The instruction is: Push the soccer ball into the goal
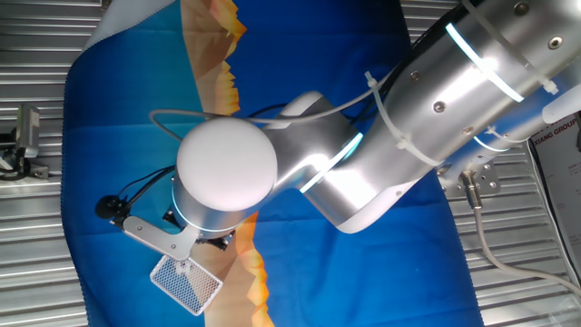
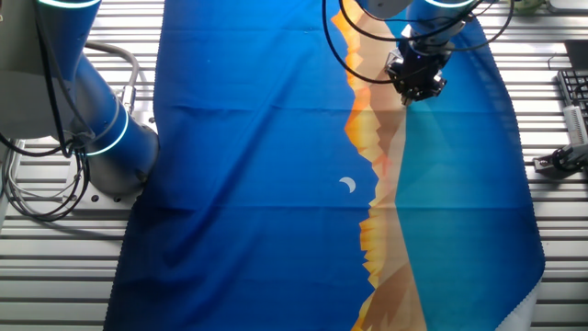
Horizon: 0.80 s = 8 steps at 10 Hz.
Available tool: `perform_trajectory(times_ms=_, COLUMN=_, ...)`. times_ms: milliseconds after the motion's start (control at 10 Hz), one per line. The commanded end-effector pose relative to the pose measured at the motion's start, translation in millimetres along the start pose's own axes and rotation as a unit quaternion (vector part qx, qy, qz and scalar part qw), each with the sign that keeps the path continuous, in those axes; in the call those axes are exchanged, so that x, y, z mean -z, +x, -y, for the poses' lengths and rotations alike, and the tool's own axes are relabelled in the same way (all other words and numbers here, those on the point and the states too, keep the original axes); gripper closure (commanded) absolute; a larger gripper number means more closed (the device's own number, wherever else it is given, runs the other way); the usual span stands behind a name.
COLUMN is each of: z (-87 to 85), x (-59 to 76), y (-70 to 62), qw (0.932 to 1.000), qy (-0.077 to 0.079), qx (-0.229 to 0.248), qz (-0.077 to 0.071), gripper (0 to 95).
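Silver arm segments [image 1: 436, 118] fill the foreground of one fixed view, with a round white joint cap [image 1: 226, 162] hanging over a blue cloth [image 1: 118, 118] printed with an orange mountain ridge. Just below that cap lies the goal [image 1: 186, 282], a small white-framed rectangle of fine mesh, resting tilted on the cloth at its lower edge near the orange band. From the other fixed view, the gripper [image 2: 418, 81] hangs as a dark cluster over the cloth's far end, at the top of the orange ridge; its fingers are too dark and small to tell how far apart they stand or whether they grasp anything. Neither view shows the soccer ball.
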<state>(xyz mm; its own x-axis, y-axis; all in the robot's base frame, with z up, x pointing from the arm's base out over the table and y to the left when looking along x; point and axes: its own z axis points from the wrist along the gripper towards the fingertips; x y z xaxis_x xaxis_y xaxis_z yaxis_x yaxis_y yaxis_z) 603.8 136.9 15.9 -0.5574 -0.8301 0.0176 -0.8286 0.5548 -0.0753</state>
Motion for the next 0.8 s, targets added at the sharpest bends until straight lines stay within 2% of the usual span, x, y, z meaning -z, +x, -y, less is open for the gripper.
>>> perform_trajectory(times_ms=100, z=-0.1, x=-0.2, y=-0.2, qw=1.0, qy=-0.001, qx=0.0, qz=-0.001, gripper=95.0)
perform_trajectory(times_ms=600, z=0.1, x=0.5, y=5.3, qw=1.0, qy=-0.002, qx=0.004, qz=0.001, gripper=95.0)
perform_trajectory(times_ms=800, z=2.1, x=7.0, y=11.0, qw=1.0, qy=-0.004, qx=0.005, qz=-0.004, gripper=95.0)
